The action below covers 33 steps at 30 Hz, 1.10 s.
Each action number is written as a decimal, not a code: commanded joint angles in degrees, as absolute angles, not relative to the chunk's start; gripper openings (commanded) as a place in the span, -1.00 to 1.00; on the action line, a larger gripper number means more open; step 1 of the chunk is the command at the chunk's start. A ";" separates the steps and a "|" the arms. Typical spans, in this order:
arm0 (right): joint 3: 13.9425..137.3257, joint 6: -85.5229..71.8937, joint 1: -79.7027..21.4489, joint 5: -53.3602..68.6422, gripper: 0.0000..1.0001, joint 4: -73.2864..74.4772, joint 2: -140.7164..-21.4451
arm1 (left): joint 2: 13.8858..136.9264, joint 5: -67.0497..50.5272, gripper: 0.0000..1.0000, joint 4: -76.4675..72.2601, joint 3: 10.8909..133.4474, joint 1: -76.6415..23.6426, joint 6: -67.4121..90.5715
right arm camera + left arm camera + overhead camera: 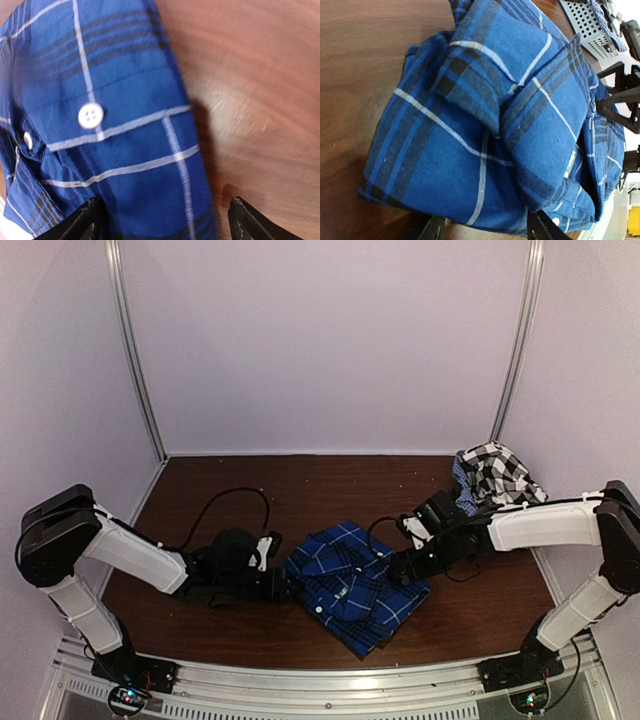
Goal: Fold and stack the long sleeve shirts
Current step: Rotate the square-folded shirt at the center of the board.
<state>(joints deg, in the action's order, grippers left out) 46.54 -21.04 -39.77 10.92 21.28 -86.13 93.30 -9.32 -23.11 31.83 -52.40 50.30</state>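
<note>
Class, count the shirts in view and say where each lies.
2. Blue plaid shirt mid-table between the arms; black-and-white checked shirt bunched far right. Others may hide beneath it.

plaid shirt (355, 585): royal blue, broad black bands, thin white lines | buttons (90, 115): white | checked shirt (500, 472): black-and-white checks | desk (300, 490): dark reddish-brown wood grain | basket (582, 27): pale grey mesh | arms (135, 558): white shells, black joints | walls (330, 340): plain pale lilac

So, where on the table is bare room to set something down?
Bare table lies behind the blue plaid shirt, between the black cable and the checked shirt at the far right. Crowded in the middle: left pincer and right pincer flank that shirt.
</note>
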 commanded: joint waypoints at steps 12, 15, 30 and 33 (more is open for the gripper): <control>30.28 -36.41 -53.34 13.42 0.60 3.03 -74.55 | 105.91 -18.45 -0.19 -29.94 41.73 -44.36 50.84; 29.55 -41.85 -59.25 10.29 0.66 -0.59 -75.25 | 109.35 -20.36 -0.21 -27.02 46.70 -41.38 48.05; 44.27 -39.40 -66.78 -6.05 0.92 14.97 -79.76 | 101.26 -17.25 0.06 -12.88 51.46 -27.84 33.42; 44.14 -36.35 -63.51 -2.13 0.92 15.18 -78.33 | 95.50 -16.79 0.15 -13.75 45.77 -28.50 33.68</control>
